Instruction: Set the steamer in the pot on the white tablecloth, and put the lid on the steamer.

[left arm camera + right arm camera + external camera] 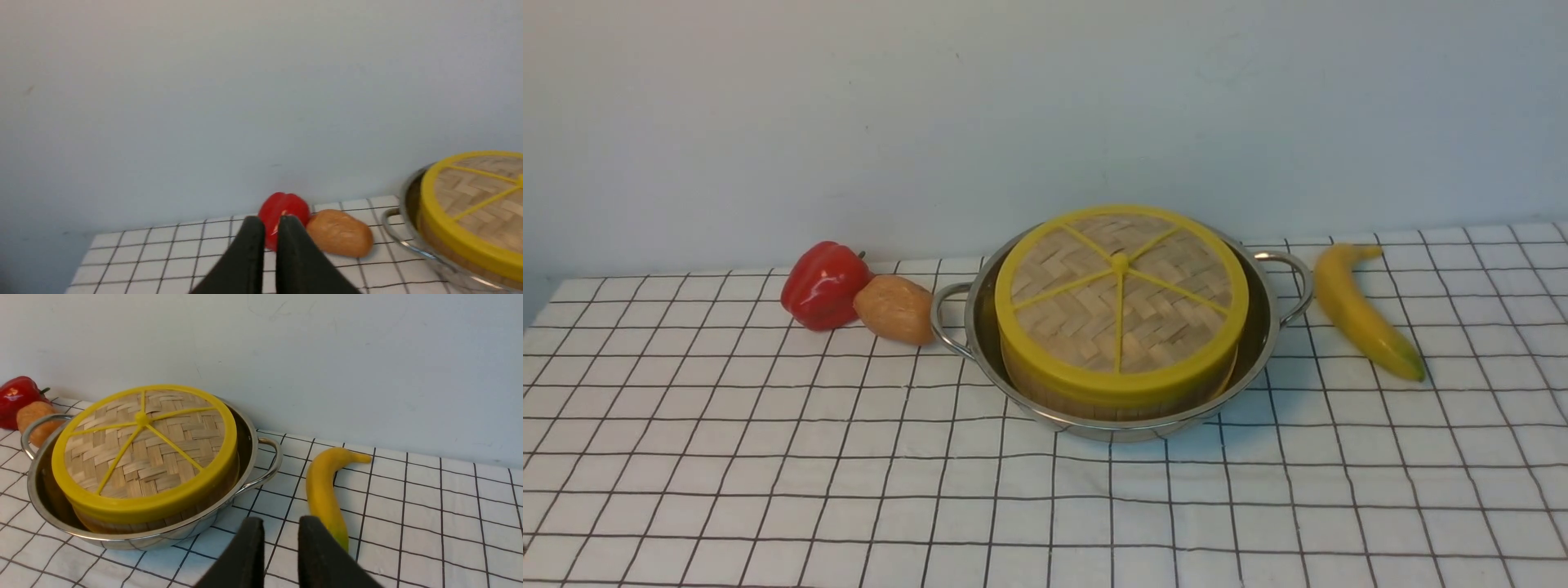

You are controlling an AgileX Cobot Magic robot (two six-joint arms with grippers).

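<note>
The lid [1121, 290], a woven disc with a yellow rim and spokes, sits on the steamer [1094, 406], whose bamboo wall shows just below it. The steamer stands inside the pot [1262, 327] on the white tablecloth [768, 457]. The buns are hidden under the lid. Neither gripper shows in the front view. My left gripper [271, 222] is empty, fingers nearly together, left of the pot [412, 245] and lid [478, 196]. My right gripper [281, 522] is empty, fingers a little apart, to the right of the pot [245, 437] and lid [143, 453].
A red pepper [823, 284] and a brown potato-like toy [895, 309] lie just left of the pot's left handle. A banana [1364, 314] lies right of the pot, close to my right fingers in the right wrist view [322, 490]. A plain wall stands behind.
</note>
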